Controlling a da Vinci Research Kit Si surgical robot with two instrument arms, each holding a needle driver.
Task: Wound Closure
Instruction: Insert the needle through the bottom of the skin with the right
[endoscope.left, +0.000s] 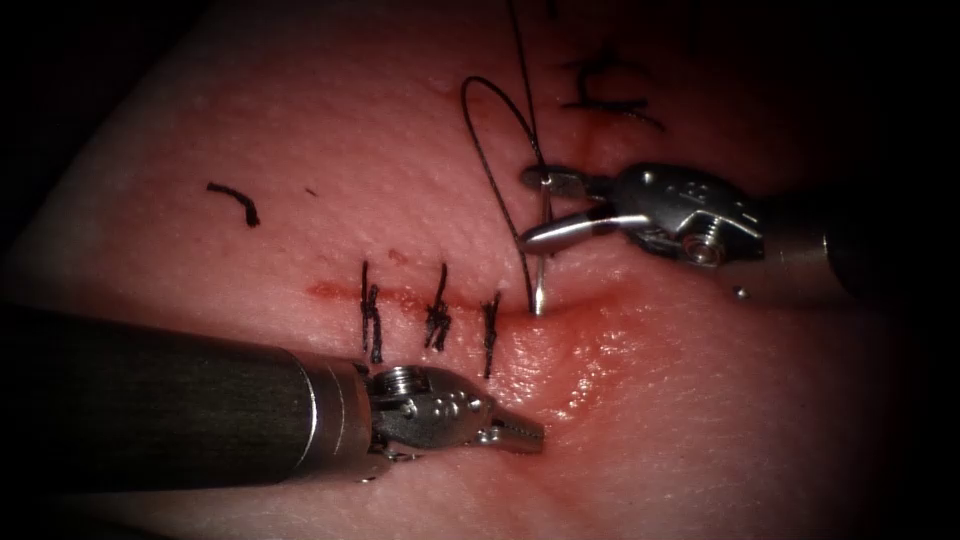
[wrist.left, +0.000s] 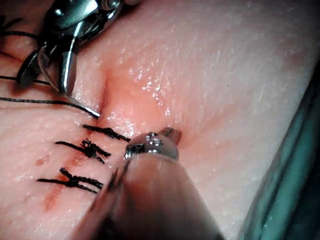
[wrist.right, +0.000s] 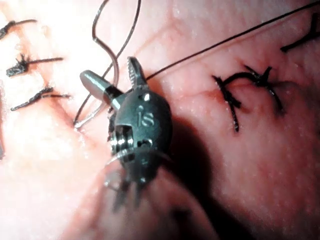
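A close view of pale pink tissue (endoscope.left: 300, 180) with a horizontal cut (endoscope.left: 430, 298) running across its middle, stained by red fluid (endoscope.left: 560, 360). Three dark stitches (endoscope.left: 437, 312) already cross the cut's left part, side by side.

The right claw (endoscope.left: 535, 208) enters from the right, above the cut. Its two jaws stand apart, open in a V. The curved needle (endoscope.left: 541, 255) runs between the jaws and down to the cut, where its lower end meets the tissue just right of the third stitch; whether the jaws actually press on the needle is hard to tell, though they appear to bracket it without clamping.

Dark thread (endoscope.left: 490, 140) loops upward from the needle area, arcs over the tissue above the cut and leaves at the top edge.

The left claw (endoscope.left: 520, 433) comes in from the lower left, below the cut. Its jaws are closed together and hold nothing; the tip rests on or just above wet tissue.

A short cut end of thread (endoscope.left: 235, 202) lies well apart at upper left. Another older stitch (endoscope.left: 605, 95) sits above the right claw.
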